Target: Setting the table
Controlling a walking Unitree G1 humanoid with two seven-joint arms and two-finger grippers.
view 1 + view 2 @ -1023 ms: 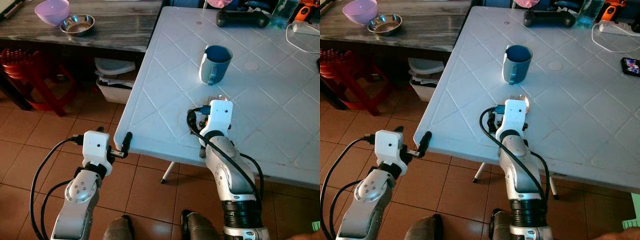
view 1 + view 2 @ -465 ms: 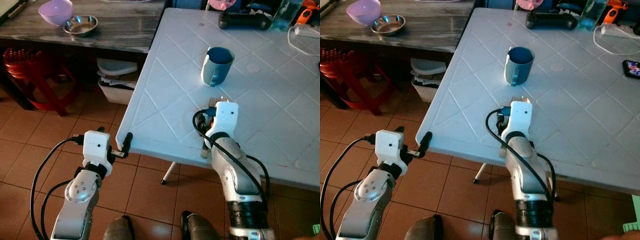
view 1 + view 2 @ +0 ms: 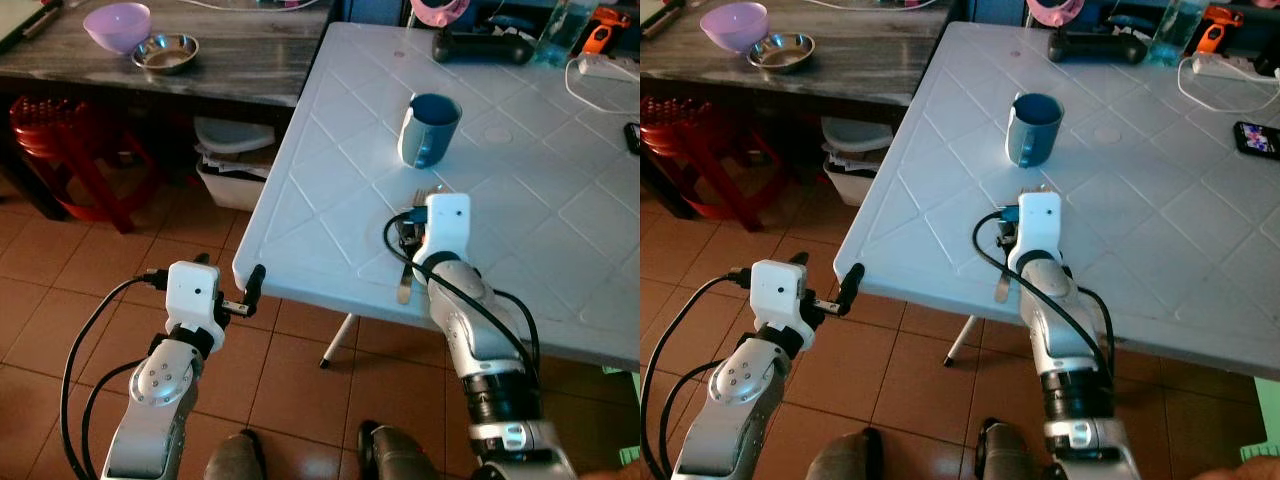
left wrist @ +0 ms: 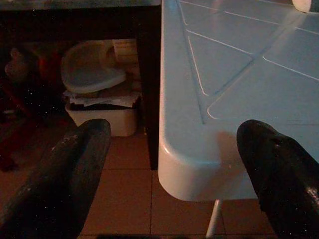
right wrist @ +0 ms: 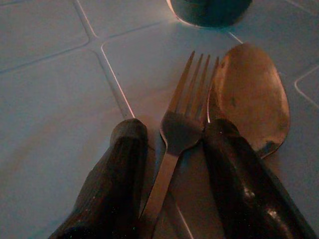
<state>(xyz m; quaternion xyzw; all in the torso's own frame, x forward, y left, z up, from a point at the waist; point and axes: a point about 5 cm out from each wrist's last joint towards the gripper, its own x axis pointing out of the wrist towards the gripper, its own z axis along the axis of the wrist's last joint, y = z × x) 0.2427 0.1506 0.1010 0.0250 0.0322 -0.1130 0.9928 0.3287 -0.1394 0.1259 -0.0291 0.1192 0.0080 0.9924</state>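
While setting continues, right gripper spread narrowly astride fork, which lies flat on the white worktop; spoon just beside one finger, blue mug ahead. Left gripper wide open, idle off the worktop corner. Judged: cutlery down, more likely left.

At the upper left a purple bowl and a small steel bowl sit side by side on a dark wooden bench. Below it are a red stool and a white lidded tub on the brown tiled floor. A phone and a white cable lie at the upper right.
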